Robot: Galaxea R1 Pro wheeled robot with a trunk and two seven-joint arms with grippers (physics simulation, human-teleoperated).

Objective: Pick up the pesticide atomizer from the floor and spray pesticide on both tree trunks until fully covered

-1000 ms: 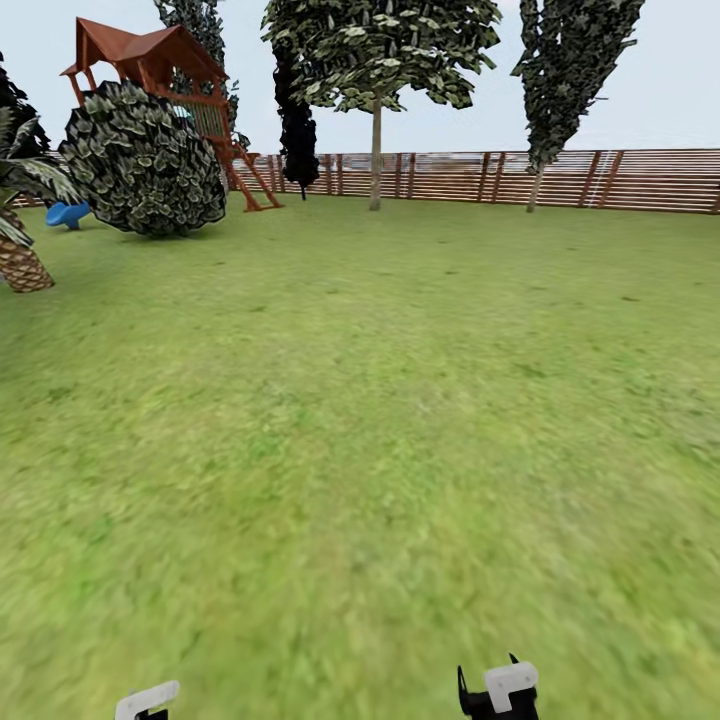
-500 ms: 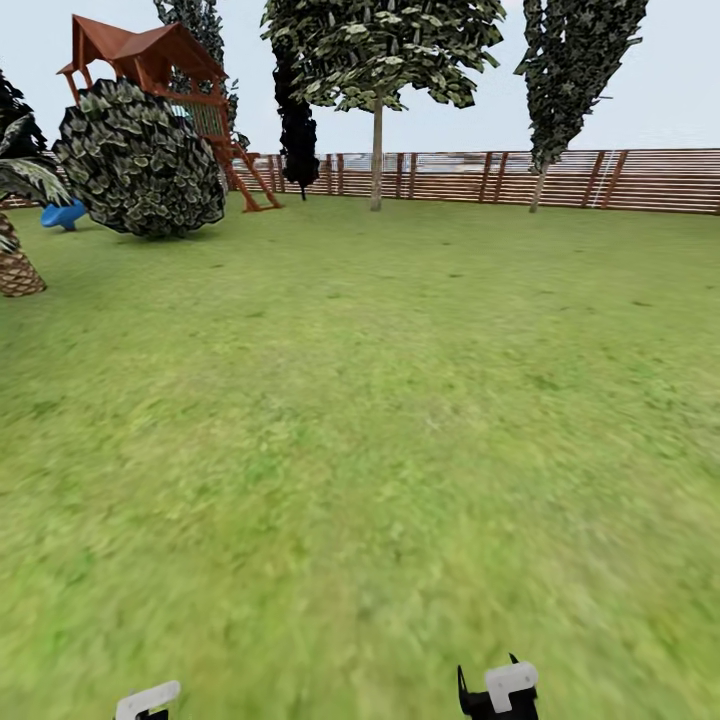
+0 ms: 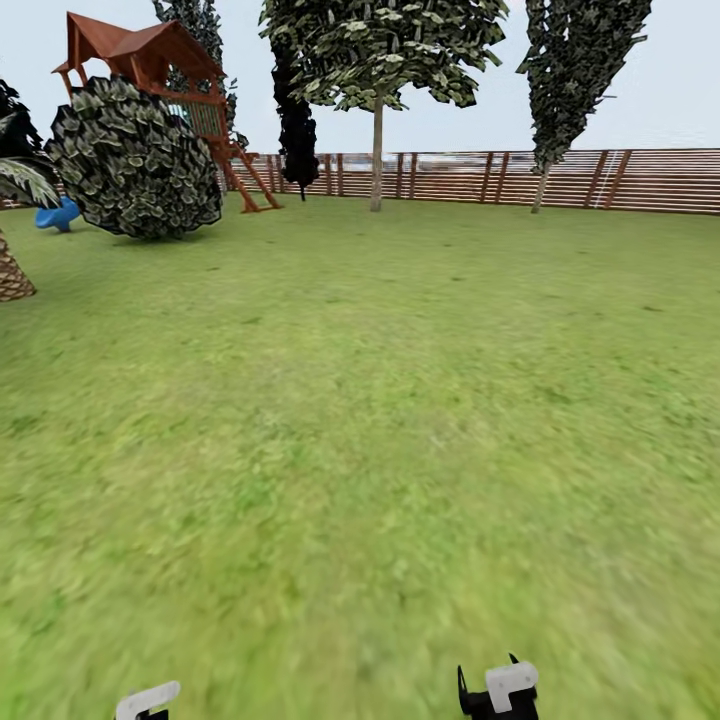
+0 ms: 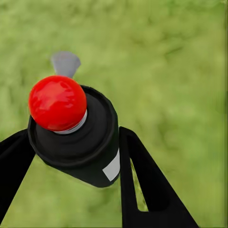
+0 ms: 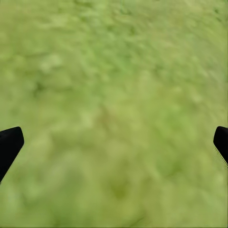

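Leftward across the head view goes everything at the left edge compared with a second ago: the round dark-leaved bush (image 3: 135, 160), the small blue play piece (image 3: 56, 213) behind it and the criss-cross palm trunk (image 3: 12, 275) all sit nearer that edge, so the camera itself has moved slightly forward. Both wrists hold the same spots at the near edge as before.

Ahead lies the wide green lawn (image 3: 380, 420), closed at the far side by the brown horizontal-slat wooden fence (image 3: 620, 180). A tall tree (image 3: 378, 50) with a straight pale trunk (image 3: 377, 160) stands before the fence at centre, and a second, narrower tree (image 3: 575, 70) leans on its thin trunk (image 3: 541, 188) further right. A red-roofed wooden play tower (image 3: 150, 60) rises behind the bush, with a black column-shaped conifer (image 3: 297, 130) to its right.

In the left wrist view, the left gripper (image 4: 76, 156) is clamped on the black pesticide atomizer with a red dome cap (image 4: 71, 128) (a grey nozzle juts from its far side), one black finger on each flank. The right gripper (image 5: 114, 142) is spread wide over bare grass, holding nothing.
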